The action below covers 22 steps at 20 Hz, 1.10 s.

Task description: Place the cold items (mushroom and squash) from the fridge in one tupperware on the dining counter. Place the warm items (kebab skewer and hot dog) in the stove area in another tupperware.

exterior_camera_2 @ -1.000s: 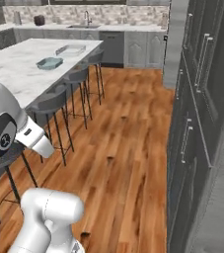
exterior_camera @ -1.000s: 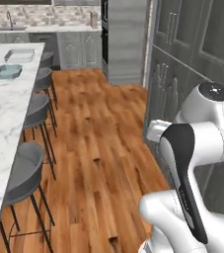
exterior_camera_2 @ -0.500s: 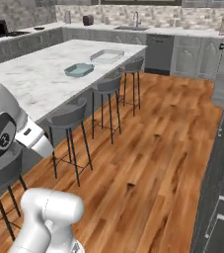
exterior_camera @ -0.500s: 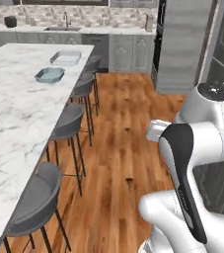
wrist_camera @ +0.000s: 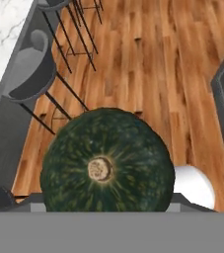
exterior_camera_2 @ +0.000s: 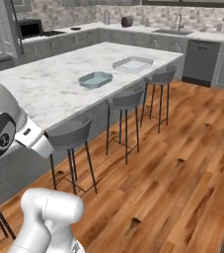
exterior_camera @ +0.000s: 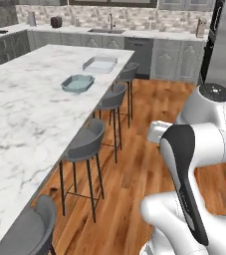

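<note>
Evidently the squash, a dark green round one with its pale stem scar facing the hand camera, is being carried: it sits right in front of the lens at 6 o'clock of the hand view, hiding the finger tips, so the pincer's hold cannot be seen directly, though a squash hanging there above the wood floor is most likely clamped between the fingers. Keeping it tucked close to the hand makes sense while the base drives.

On the marble dining counter two tupperware trays wait: a teal one and, just beyond it toward 12 o'clock, a clear one. They lie near each other but apart, along the counter edge above the grey bar stools.

Compared with half a second ago, both base views have swung: the counter and its trays take up far more of the picture and the tall cabinets have slid off, which reads as the base turning toward the counter, not the things moving.
</note>
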Tool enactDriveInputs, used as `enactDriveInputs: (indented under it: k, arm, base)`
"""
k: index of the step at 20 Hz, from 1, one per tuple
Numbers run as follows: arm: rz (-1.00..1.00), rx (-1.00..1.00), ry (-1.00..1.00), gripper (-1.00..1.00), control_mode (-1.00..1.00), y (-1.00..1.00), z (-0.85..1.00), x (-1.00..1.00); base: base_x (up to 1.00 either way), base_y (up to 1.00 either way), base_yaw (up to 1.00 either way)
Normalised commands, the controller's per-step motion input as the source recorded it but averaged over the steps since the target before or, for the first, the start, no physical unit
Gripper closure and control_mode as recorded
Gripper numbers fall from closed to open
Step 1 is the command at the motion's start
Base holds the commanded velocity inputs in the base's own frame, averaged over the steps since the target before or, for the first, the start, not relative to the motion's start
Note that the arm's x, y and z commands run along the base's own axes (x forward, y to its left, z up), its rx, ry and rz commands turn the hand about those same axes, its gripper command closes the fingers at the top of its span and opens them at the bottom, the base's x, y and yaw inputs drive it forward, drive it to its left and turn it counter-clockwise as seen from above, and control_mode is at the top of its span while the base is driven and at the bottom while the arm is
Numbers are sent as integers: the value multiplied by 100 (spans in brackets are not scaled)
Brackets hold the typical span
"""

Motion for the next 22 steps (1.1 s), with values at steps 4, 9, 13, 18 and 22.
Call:
enactDriveInputs:
  k: [4, 9, 13, 18, 22]
  arm:
    - [0, 0, 0, 100, 100, 0, 0, 0]
    - [0, 0, 0, 100, 100, 0, 0, 0]
    - [0, 0, 0, 100, 100, 0, 0, 0]
    - [0, 0, 0, 100, 100, 0, 0, 0]
    - [0, 0, 0, 100, 100, 0, 0, 0]
  base:
    - [75, -76, 31]
    - [72, -80, 28]
    - [73, -80, 28]
    - [76, -79, 27]
    - [78, -77, 26]
